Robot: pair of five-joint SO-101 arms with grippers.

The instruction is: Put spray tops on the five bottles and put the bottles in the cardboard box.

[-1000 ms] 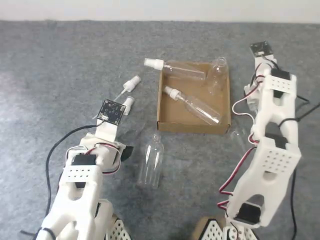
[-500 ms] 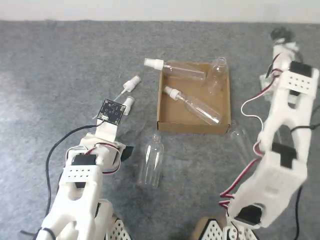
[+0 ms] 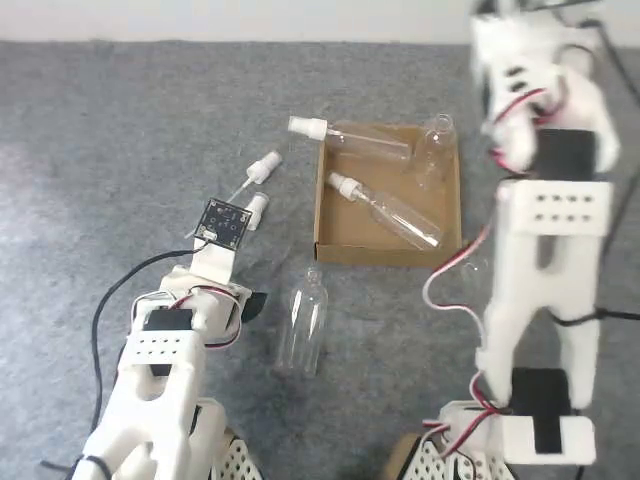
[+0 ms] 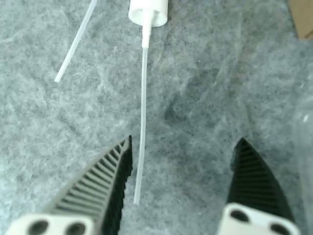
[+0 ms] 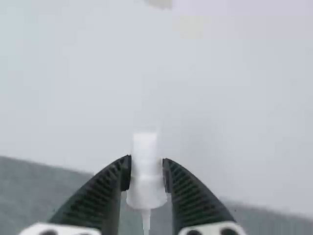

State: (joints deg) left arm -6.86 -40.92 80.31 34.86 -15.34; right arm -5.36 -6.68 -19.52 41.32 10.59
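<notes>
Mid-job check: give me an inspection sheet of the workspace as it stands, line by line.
Surface: grey carpet, flat.
Job's things: cardboard box holds two capped bottles and an uncapped bottle at its far right corner. A second uncapped bottle lies on the carpet in front of the box. A third clear bottle lies beside the box, partly behind the right arm. Two loose spray tops lie left of the box.
Clutter: nothing seen.
Grippers: left gripper, fingers open, low over a dip tube. Right gripper raised, shut on a spray top.
Cables: black cable by the left arm; red and white wires on the right arm.
Surroundings: pale wall.
</notes>
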